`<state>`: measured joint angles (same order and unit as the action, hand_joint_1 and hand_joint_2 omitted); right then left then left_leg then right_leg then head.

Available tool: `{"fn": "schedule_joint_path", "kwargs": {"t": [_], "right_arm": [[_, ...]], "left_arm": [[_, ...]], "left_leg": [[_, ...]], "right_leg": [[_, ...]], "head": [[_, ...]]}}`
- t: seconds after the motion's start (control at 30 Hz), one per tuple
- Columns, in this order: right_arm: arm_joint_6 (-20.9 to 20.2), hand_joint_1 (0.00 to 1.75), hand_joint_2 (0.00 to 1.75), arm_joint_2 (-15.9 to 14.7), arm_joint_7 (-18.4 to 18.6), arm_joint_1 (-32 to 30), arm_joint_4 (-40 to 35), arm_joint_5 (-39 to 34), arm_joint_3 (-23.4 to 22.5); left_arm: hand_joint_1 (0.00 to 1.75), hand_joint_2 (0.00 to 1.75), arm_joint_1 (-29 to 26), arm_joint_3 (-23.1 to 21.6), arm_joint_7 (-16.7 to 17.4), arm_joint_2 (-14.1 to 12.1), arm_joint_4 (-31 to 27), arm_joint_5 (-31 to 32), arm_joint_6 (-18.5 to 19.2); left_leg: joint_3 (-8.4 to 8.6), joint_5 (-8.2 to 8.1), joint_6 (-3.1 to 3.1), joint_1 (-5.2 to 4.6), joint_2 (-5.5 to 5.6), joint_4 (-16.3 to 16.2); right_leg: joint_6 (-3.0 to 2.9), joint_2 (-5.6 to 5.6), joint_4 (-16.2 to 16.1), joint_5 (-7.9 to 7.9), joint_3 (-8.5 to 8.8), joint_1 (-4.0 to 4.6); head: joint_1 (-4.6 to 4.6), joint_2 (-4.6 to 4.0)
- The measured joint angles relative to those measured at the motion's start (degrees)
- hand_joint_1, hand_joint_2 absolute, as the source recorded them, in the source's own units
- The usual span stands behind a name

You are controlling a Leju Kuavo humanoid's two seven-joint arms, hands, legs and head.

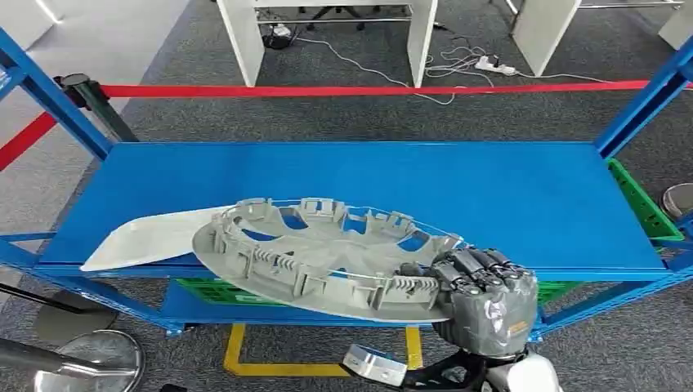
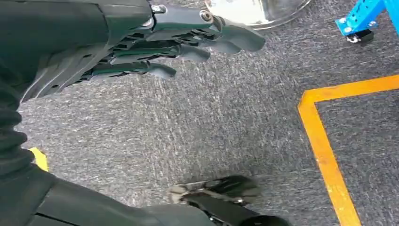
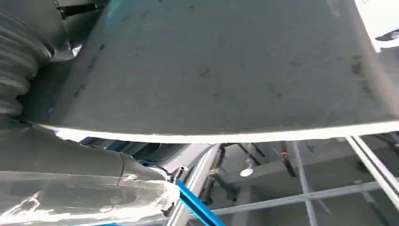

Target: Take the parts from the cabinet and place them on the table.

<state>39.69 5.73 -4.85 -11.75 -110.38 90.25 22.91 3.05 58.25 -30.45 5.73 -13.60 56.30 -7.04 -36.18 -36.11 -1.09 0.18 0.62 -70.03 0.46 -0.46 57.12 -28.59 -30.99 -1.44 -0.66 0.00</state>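
The right hand [image 1: 482, 298] is gripping the big grey wheel cover [image 1: 327, 257] by one edge, hanging half off the blue shelf [image 1: 490, 196], so it's probably tipping or slipping out, while the empty left hand [image 2: 188, 42] is dangling with loose fingers.

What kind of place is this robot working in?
Probably a robot test area in a workshop or lab: a blue metal shelving rack, a red barrier tape, and yellow floor marking tape on grey carpet.

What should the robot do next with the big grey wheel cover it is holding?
Probably lift the wheel cover a little and draw it back off the blue shelf. The right hand grips its near rim, but part of the cover hangs over the shelf. The left hand hangs open above the carpet.
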Motion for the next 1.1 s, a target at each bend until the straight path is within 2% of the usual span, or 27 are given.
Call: {"fn": "schedule_joint_path", "kwargs": {"t": [0.03, 0.07, 0.1, 0.17, 0.2, 0.23, 0.27, 0.3, 0.37, 0.4, 0.43, 0.5, 0.53, 0.57, 0.6, 0.63, 0.7, 0.73, 0.77, 0.87, 0.9, 0.93, 0.97, 1.0, 1.03, 1.07, 1.1], "right_arm": [[0.00, 1.75, 1.75, -0.07, -0.83, 0.00, 0.00, -0.02, -0.04], [0.00, 1.75, 1.75, -0.11, -2.10, -0.07, -0.02, 0.00, -0.18], [0.00, 1.75, 1.75, -0.11, -3.41, -0.16, -0.15, 0.00, -0.48], [0.00, 1.75, 1.75, -0.07, -6.39, -0.32, -0.85, -0.02, -1.23], [0.00, 1.75, 1.75, 0.04, -7.57, -0.34, -1.40, -0.02, -1.64], [0.00, 1.75, 1.75, 0.26, -8.96, -0.41, -1.95, 0.00, -2.08], [0.00, 1.75, 1.75, 0.55, -9.93, -0.48, -2.52, 0.00, -2.52], [0.00, 1.75, 1.75, 0.83, -10.64, -0.59, -3.22, -0.02, -3.02], [0.00, 1.75, 1.75, 1.18, -11.19, -0.68, -4.24, -0.04, -3.91], [0.00, 1.75, 1.75, 1.25, -11.21, -0.76, -4.64, -0.04, -4.22], [0.00, 1.75, 1.75, 1.25, -11.21, -0.83, -4.92, -0.04, -4.48], [0.00, 1.75, 1.75, 1.27, -11.19, -0.92, -5.29, -0.07, -4.96], [0.00, 1.75, 1.75, 1.27, -11.17, -1.01, -5.42, -0.07, -5.18], [0.00, 1.75, 1.75, 1.29, -11.08, -1.15, -5.51, -0.07, -5.29], [0.00, 1.75, 1.75, 1.29, -11.06, -1.31, -5.66, -0.07, -5.36], [0.00, 1.75, 1.75, 1.36, -11.06, -1.36, -5.92, -0.04, -5.40], [0.00, 1.75, 1.75, 1.60, -11.04, -1.29, -6.58, -0.04, -5.55], [0.00, 1.75, 1.75, 1.71, -10.93, -1.24, -6.89, -0.04, -5.57], [0.00, 1.75, 1.75, 1.77, -10.86, -1.32, -7.19, -0.07, -5.62], [0.00, 1.75, 1.75, 1.86, -10.71, -1.48, -7.58, -0.07, -5.70], [0.00, 1.75, 1.75, 1.90, -10.66, -1.50, -7.67, -0.07, -5.75], [-0.02, 1.75, 1.75, 1.92, -10.45, -1.51, -7.69, -0.04, -5.79], [-0.02, 1.75, 1.75, 2.06, -10.10, -1.60, -7.80, -0.04, -5.79], [-0.02, 1.75, 1.75, 2.08, -9.79, -1.66, -7.80, -0.04, -5.79], [-0.02, 1.75, 1.75, 2.08, -9.77, -1.66, -7.80, -0.04, -5.79], [-0.02, 1.75, 1.75, 2.08, -9.70, -1.69, -7.80, -0.04, -5.79], [-0.02, 1.75, 1.75, 2.08, -9.70, -1.80, -7.80, -0.02, -5.79]], "left_arm": [[0.00, 1.75, -0.01, 0.02, -0.11, 0.00, 0.00, 0.11, 0.00], [0.00, 1.75, -0.02, 0.02, -0.15, 0.00, 0.00, 0.37, 0.00], [0.00, 1.75, 0.00, 0.02, -0.17, -0.02, 0.00, 0.63, -0.02], [0.00, 1.75, 0.14, 0.02, -0.17, -0.07, 0.00, 0.96, -0.20], [0.00, 1.75, 0.25, 0.02, -0.17, -0.07, 0.00, 1.31, -0.35], [0.00, 1.75, 0.41, 0.02, -0.17, -0.04, 0.00, 1.33, -0.42], [0.00, 1.75, 0.57, 0.02, -0.22, -0.04, 0.00, 1.49, -0.57], [0.00, 1.75, 0.58, 0.02, -0.22, -0.04, 0.00, 1.60, -0.59], [0.00, 1.75, 0.66, 0.00, -0.22, -0.02, 0.00, 1.84, -0.61], [0.00, 1.75, 0.68, 0.02, -0.22, 0.00, 0.00, 1.84, -0.63], [0.00, 1.75, 0.70, 0.00, -0.22, -0.04, 0.00, 1.86, -0.66], [0.00, 1.75, 0.81, 0.02, -0.22, -0.04, 0.00, 1.88, -0.74], [0.00, 1.75, 0.82, 0.02, -0.24, -0.02, 0.00, 1.90, -0.74], [0.00, 1.75, 0.82, 0.02, -0.26, -0.02, 0.00, 1.97, -0.74], [0.00, 1.75, 0.82, 0.02, -0.28, 0.00, 0.00, 2.01, -0.74], [0.00, 1.75, 0.83, 0.02, -0.28, 0.02, 0.00, 2.10, -0.74], [0.00, 1.75, 0.88, 0.02, -0.33, 0.07, 0.00, 2.36, -0.74], [0.00, 1.75, 0.87, 0.02, -0.33, 0.11, 0.00, 2.43, -0.74], [0.00, 1.75, 0.88, 0.02, -0.33, 0.17, 0.02, 2.47, -0.74], [0.00, 1.75, 0.84, 0.02, -0.37, 0.18, 0.02, 2.60, -0.81], [0.00, 1.75, 0.81, 0.04, -0.50, -0.04, 0.02, 2.67, -0.85], [0.00, 1.75, 0.62, 0.04, -0.52, -0.02, 0.02, 2.69, -0.92], [0.00, 1.75, 0.53, 0.04, -0.52, 0.04, 0.02, 2.80, -0.92], [0.00, 1.75, 0.52, 0.04, -0.52, 0.07, 0.02, 2.93, -0.92], [0.00, 1.75, 0.56, 0.04, -0.57, 0.04, 0.02, 3.02, -0.92], [0.00, 1.75, 0.60, 0.04, -0.59, 0.02, 0.02, 3.02, -0.92], [0.00, 1.75, 0.60, 0.04, -0.59, -0.04, 0.02, 3.04, -0.92]], "left_leg": [[-1.51, -1.31, -0.29, 0.19, -0.02, -3.78], [-1.78, -0.97, -0.53, 0.42, -0.07, -4.90], [-0.97, 0.68, -0.74, 0.66, -0.13, -3.65], [3.44, 5.83, -1.08, 1.12, -0.20, 4.57], [5.87, 7.56, -1.29, 1.45, -0.22, 9.38], [6.92, 6.58, -1.19, 0.98, -0.08, 10.69], [6.60, 6.83, -0.51, 0.97, 0.05, 11.06], [6.36, 6.75, -0.37, 0.94, 0.06, 11.19], [5.71, 6.65, 0.53, 0.96, 0.04, 11.34], [5.36, 7.09, 1.23, 1.15, -0.23, 11.60], [4.84, 7.46, 1.80, 1.03, -0.27, 11.60], [3.65, 8.32, 2.51, 0.58, -0.33, 11.57], [3.04, 8.77, 2.68, 0.30, -0.37, 11.55], [2.43, 9.23, 2.82, 0.02, -0.42, 11.53], [1.90, 9.66, 2.96, -0.23, -0.43, 11.52], [1.34, 10.08, 3.03, -0.53, -0.42, 11.52], [0.49, 11.02, 3.03, -0.99, -0.31, 11.52], [0.25, 11.35, 2.93, -1.03, -0.30, 11.48], [0.05, 11.76, 2.69, -1.27, -0.31, 11.42], [-0.23, 13.28, 1.77, -0.94, -0.40, 11.74], [-0.47, 12.62, 1.50, -0.85, -0.31, 11.35], [-0.78, 10.14, 0.88, -0.85, -0.33, 10.44], [-1.32, 6.59, 0.43, -0.60, -0.34, 7.85], [-2.09, 3.04, 0.02, -0.27, -0.36, 3.82], [-2.82, 0.47, -0.32, 0.01, -0.36, -0.40], [-3.19, -0.12, -0.58, 0.25, -0.37, -3.71], [-2.73, 1.35, -0.82, 0.45, -0.37, -4.78]], "right_leg": [[-0.06, -0.08, 0.06, 0.07, -0.16, -0.01], [-0.06, -0.09, 0.13, 0.11, -0.25, -0.05], [-0.02, -0.09, 0.27, 0.14, -0.34, -0.16], [0.06, -0.05, 0.78, 0.10, -0.52, -0.40], [0.32, -0.01, 1.10, 0.03, -0.64, -0.45], [0.87, 0.07, 1.38, 0.11, -1.04, -0.09], [1.28, 0.17, 1.44, 0.41, -1.23, -0.06], [1.68, 0.21, 1.46, 0.67, -1.39, -0.04], [2.43, 0.19, 1.54, 1.13, -2.03, -0.14], [2.64, 0.26, 2.14, -0.14, -2.44, -0.25], [2.60, 0.22, 4.21, -2.65, -3.68, -0.22], [2.60, 0.25, 12.62, -8.26, -6.52, -0.12], [2.51, 0.24, 16.54, -10.02, -7.70, 0.01], [2.29, 0.24, 18.91, -10.35, -8.05, 0.23], [1.93, 0.26, 18.62, -9.17, -7.15, 0.45], [1.39, 0.25, 16.23, -7.03, -5.21, 0.76], [-0.33, 0.32, 6.26, -3.27, 1.49, 1.62], [-1.38, 0.28, 1.79, -4.44, 4.05, 2.08], [-1.15, 0.25, -0.66, -4.66, 5.85, 1.94], [-0.97, 0.35, -1.07, -3.83, 4.62, 2.28], [-1.09, 0.03, -1.65, -2.91, 4.33, 1.49], [-1.29, 0.00, -1.66, -2.34, 3.84, 1.55], [-1.68, -0.08, -1.65, -1.91, 3.23, 1.47], [-1.61, -0.12, -1.62, -1.34, 2.61, 1.46], [-1.59, -0.23, -1.56, -0.72, 2.23, 1.46], [-1.51, -0.26, -1.38, -0.08, 1.47, 1.42], [-1.38, -0.29, -1.09, 0.48, 0.55, 1.34]], "head": [[0.00, 0.00], [-0.04, 0.00], [-0.02, 0.00], [-0.04, 0.00], [-0.04, 0.00], [-0.13, 0.00], [0.02, 0.00], [-0.02, 0.00], [0.04, 0.00], [0.05, 0.00], [0.15, 0.00], [0.33, 0.00], [0.28, 0.00], [0.31, 0.00], [0.30, 0.00], [0.33, 0.00], [0.28, 0.00], [0.22, 0.00], [0.15, 0.00], [0.26, 0.00], [0.31, 0.00], [0.20, 0.00], [-0.09, 0.00], [-0.04, 0.00], [-0.02, 0.00], [-0.04, 0.00], [-0.04, 0.00]]}}
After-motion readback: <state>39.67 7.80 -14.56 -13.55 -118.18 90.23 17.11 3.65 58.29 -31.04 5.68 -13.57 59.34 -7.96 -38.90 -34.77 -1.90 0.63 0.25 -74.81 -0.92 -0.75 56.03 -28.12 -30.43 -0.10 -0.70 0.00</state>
